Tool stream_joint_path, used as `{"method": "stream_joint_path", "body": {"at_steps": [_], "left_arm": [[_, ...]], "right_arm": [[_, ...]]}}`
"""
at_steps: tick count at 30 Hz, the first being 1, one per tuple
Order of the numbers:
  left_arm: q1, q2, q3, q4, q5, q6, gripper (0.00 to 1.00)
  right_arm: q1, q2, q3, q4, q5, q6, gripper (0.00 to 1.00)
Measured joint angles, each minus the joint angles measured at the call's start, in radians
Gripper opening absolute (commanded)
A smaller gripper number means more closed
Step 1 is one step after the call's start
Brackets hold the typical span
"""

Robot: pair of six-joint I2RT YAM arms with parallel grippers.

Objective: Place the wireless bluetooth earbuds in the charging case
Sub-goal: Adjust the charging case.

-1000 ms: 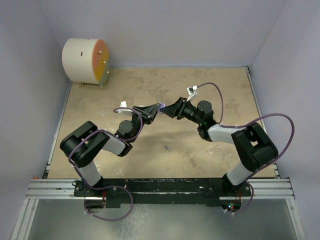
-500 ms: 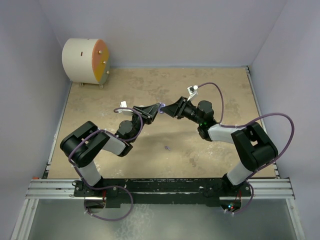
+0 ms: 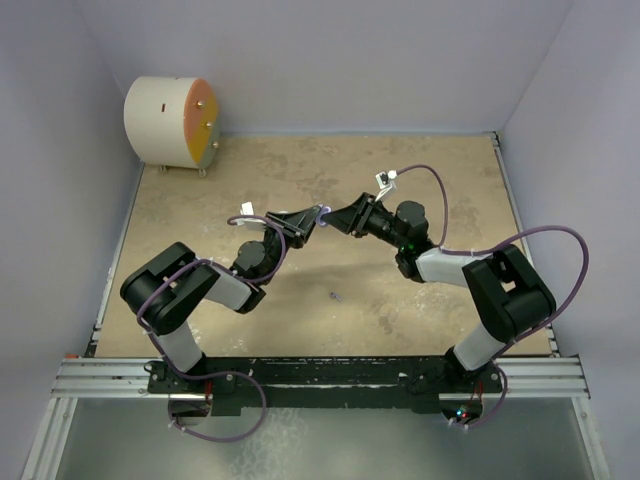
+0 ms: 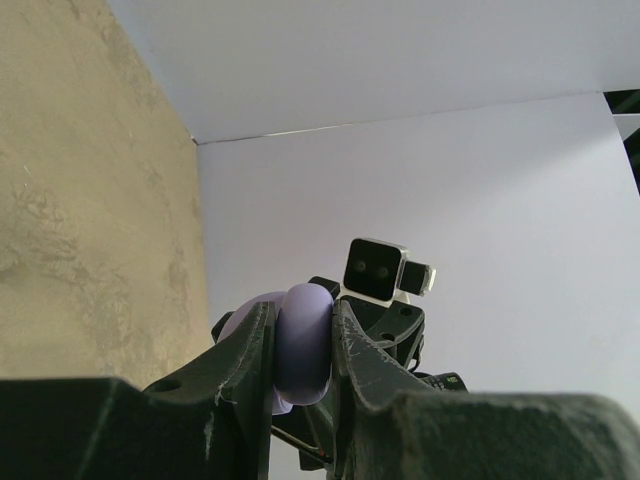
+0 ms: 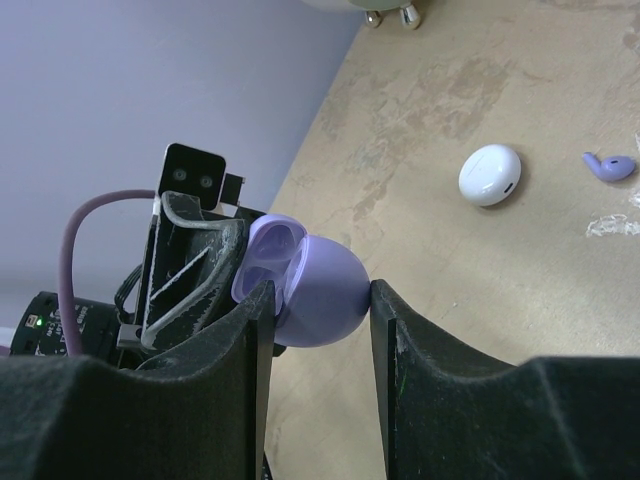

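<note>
2 sets of fingers gripping 1 lilac case [image 5: 320,290] mid-air: left fingers [image 4: 240,375] clenching one end, right fingers [image 5: 400,340] pinching body. Lilac earbud [image 5: 610,165] lying on counter [image 5: 480,80] near white case [image 5: 490,175]. Risk: opposing pulls twisting smooth round shell, case slipping out and dropping.

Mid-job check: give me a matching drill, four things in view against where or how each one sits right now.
Things:
1. lilac case
2. white case
3. lilac earbud
4. white and orange drum

States:
A. standing at the far left corner of the table
B. lying shut on the table
C. raised in the air, lid open
D. lying loose on the table beside the white case

Pairs: 1-C, 2-B, 3-D, 4-A
</note>
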Motion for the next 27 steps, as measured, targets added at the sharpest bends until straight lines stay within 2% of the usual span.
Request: {"method": "stream_joint_path", "body": {"at_steps": [7, 27], "left_arm": [[0.0, 0.0, 0.0, 0.0, 0.0, 0.0, 0.28], [-0.002, 0.0, 0.0, 0.0, 0.0, -0.007, 0.28]], "right_arm": [[-0.001, 0.0, -0.001, 0.002, -0.004, 0.0, 0.33], [-0.006, 0.0, -0.002, 0.003, -0.016, 0.0, 0.33]]}}
